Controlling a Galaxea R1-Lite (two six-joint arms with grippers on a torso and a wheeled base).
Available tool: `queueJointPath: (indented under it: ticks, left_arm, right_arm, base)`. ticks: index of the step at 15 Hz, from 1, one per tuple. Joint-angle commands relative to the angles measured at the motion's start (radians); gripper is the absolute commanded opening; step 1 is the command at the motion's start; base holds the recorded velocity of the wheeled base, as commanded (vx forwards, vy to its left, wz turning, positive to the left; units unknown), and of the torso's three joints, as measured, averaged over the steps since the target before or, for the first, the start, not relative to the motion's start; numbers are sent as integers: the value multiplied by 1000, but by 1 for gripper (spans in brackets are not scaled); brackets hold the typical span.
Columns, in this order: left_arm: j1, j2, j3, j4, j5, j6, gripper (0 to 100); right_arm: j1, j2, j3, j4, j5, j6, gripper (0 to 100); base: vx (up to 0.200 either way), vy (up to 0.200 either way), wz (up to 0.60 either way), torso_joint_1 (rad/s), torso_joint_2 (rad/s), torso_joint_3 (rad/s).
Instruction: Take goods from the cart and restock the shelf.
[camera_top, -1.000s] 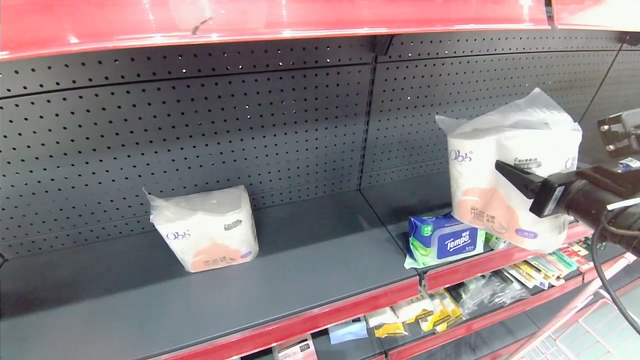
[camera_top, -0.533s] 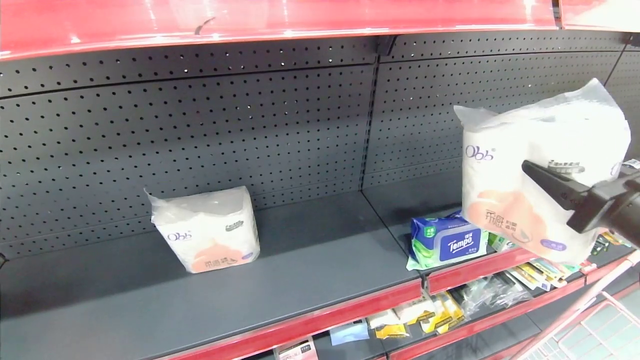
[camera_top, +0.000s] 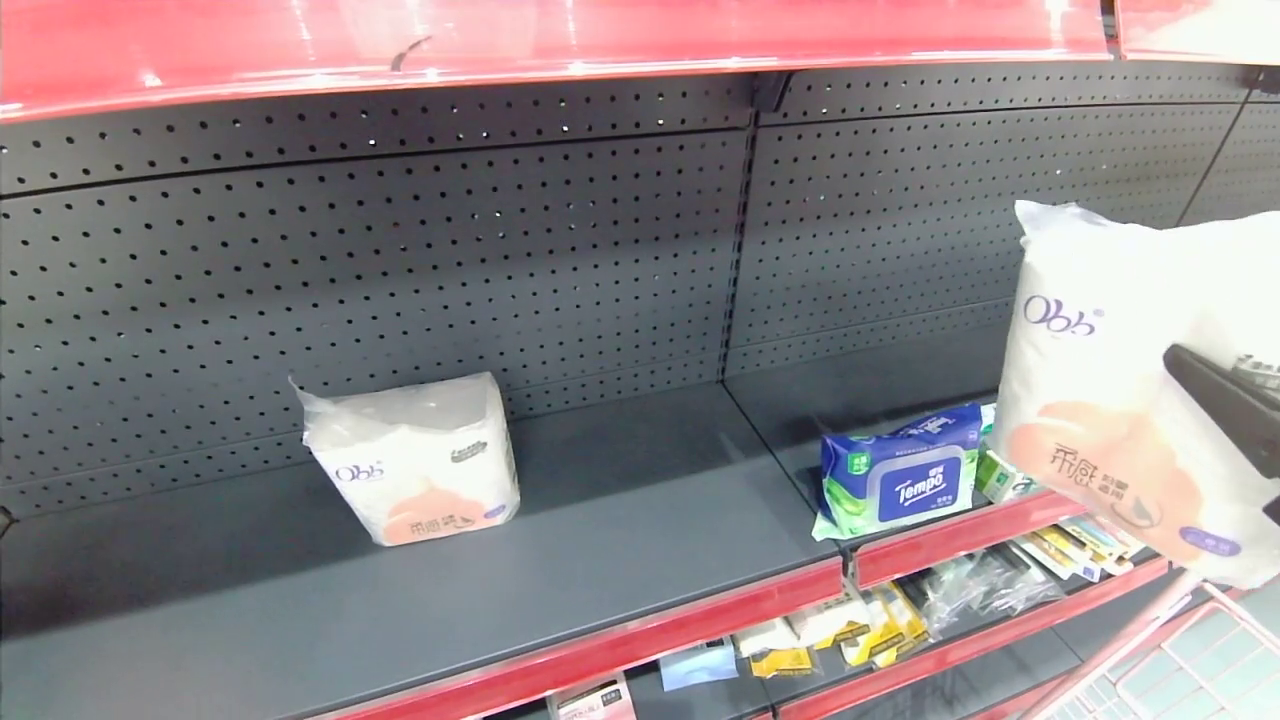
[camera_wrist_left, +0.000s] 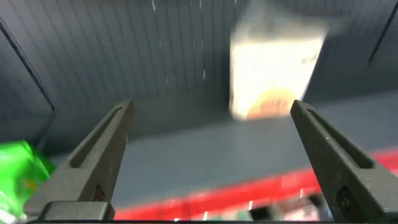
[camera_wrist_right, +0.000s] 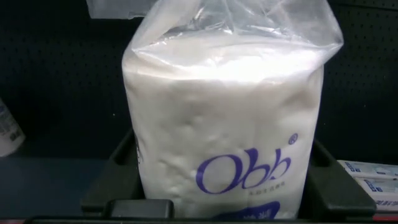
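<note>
Before dark shelf (camera_top: 600, 520), right fingers (camera_top: 1225, 395) hold tissue pack (camera_top: 1100, 400) upright.

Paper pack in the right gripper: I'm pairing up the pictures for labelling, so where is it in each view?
Head view: paper pack at the far right, held up before the right bay of the shelf.
Right wrist view: paper pack in the centre, close up, inside the right gripper.
Left wrist view: the white shape is the second pack, standing on the shelf.
Shared landmark: the dark perforated back panel behind.

Held pack (camera_top: 1100, 400) cut off at head view's right edge; shelf pack (camera_wrist_left: 273, 68) blurred.
</note>
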Motion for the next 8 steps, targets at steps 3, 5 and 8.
queueJointPath:
  ticks: [3, 5, 8]
  left_arm:
    - [-13, 462, -196, -39, -5, -20, 100]
    - [-16, 525, -198, -39, -11, -16, 100]
    - [-17, 764, -201, -50, -142, 43, 100]
  right_arm:
    - [-2, -178, 94, 5, -32, 1, 0]
    - [-2, -191, 94, 5, -49, 2, 0]
    - [-14, -197, 97, 5, -72, 1, 0]
  base:
    - [0, 0, 0, 0, 0, 0]
    - [0, 0, 0, 0, 0, 0]
    - [0, 0, 0, 0, 0, 0]
